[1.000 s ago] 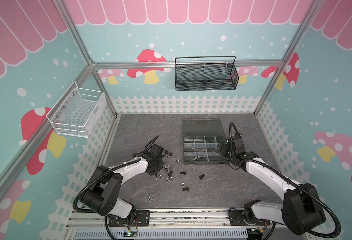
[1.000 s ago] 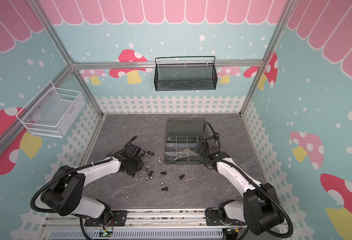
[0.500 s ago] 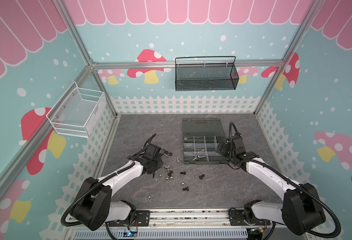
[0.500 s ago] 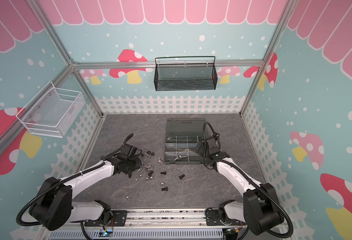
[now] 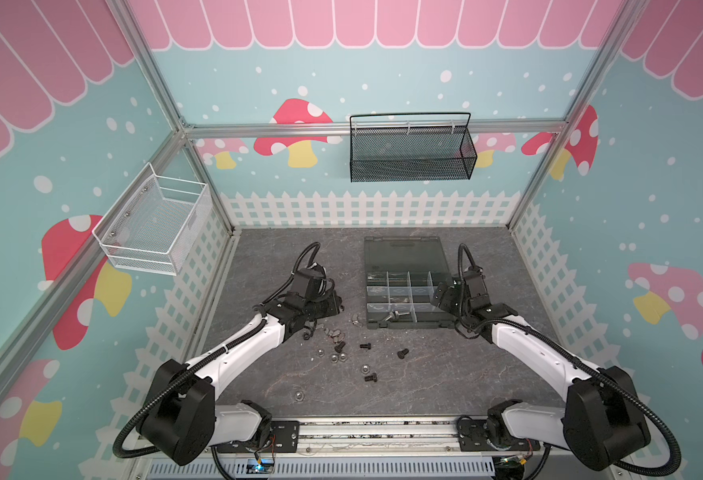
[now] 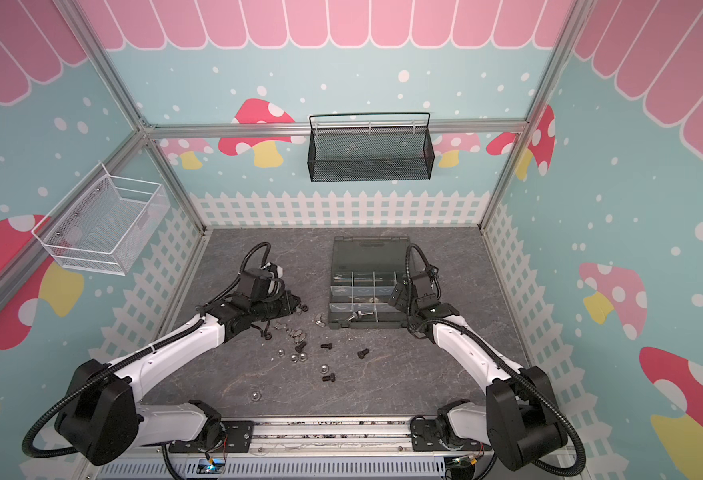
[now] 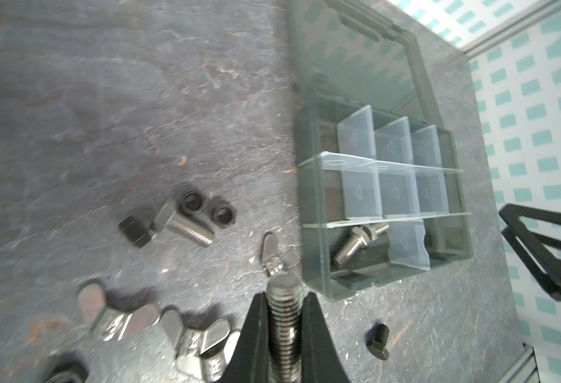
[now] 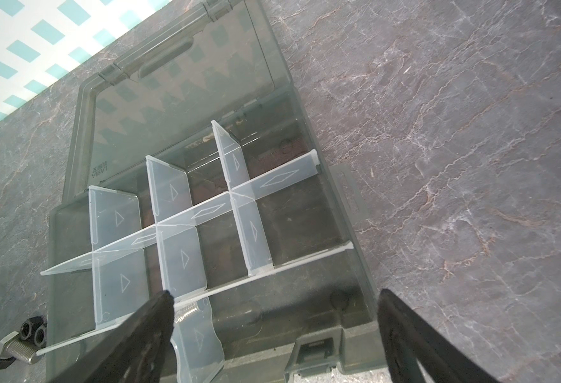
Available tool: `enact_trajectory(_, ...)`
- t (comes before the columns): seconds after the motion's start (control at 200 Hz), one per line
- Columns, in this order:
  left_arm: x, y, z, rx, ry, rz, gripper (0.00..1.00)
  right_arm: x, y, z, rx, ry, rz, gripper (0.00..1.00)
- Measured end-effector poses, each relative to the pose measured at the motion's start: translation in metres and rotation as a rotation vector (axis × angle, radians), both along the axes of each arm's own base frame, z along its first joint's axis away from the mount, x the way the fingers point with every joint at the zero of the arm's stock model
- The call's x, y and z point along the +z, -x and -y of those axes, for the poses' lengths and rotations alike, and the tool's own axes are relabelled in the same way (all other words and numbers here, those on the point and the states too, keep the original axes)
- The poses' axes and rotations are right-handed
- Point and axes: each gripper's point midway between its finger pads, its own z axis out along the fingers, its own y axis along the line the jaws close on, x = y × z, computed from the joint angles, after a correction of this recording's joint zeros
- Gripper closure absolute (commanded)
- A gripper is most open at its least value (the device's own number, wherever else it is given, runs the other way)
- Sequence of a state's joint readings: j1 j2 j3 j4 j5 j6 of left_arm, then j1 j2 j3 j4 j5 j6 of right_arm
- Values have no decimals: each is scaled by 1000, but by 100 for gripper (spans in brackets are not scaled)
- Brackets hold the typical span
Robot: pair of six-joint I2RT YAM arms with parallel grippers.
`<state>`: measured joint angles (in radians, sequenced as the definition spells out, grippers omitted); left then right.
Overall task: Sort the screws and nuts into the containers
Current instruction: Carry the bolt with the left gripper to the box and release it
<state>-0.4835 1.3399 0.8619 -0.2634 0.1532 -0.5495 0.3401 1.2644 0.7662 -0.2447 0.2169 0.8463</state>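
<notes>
Left of centre, the left gripper [image 5: 338,306] is clamped on a silver screw [image 7: 284,318], shank between its jaws. Loose screws [image 5: 365,345] and nuts [image 5: 365,368] lie scattered mid-frame. Right of centre, the organizer box [image 5: 401,249] lies open, bolts [image 5: 395,314] in its lower-left container [image 5: 376,308]. The right gripper [image 5: 439,297] gapes wide at its right edge.

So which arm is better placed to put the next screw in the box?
Left. The left gripper is shut on a silver screw near the organizer box; the right gripper hangs open and empty above that box.
</notes>
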Motion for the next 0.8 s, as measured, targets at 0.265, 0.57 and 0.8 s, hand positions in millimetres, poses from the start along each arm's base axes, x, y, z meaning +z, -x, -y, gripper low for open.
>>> enact_trajectory(0.265, 25, -6, 76, -331, -66, 175, 100, 4, 0, 0, 0, -4, 12, 3)
enact_trajectory(0.57, 16, -7, 137, -614, -102, 262, 100, 8, 2, 1, -4, -4, 21, 3)
enact_trajectory(0.8, -10, -1, 168, -750, -153, 241, 100, 13, 3, 5, -17, 6, 32, 3)
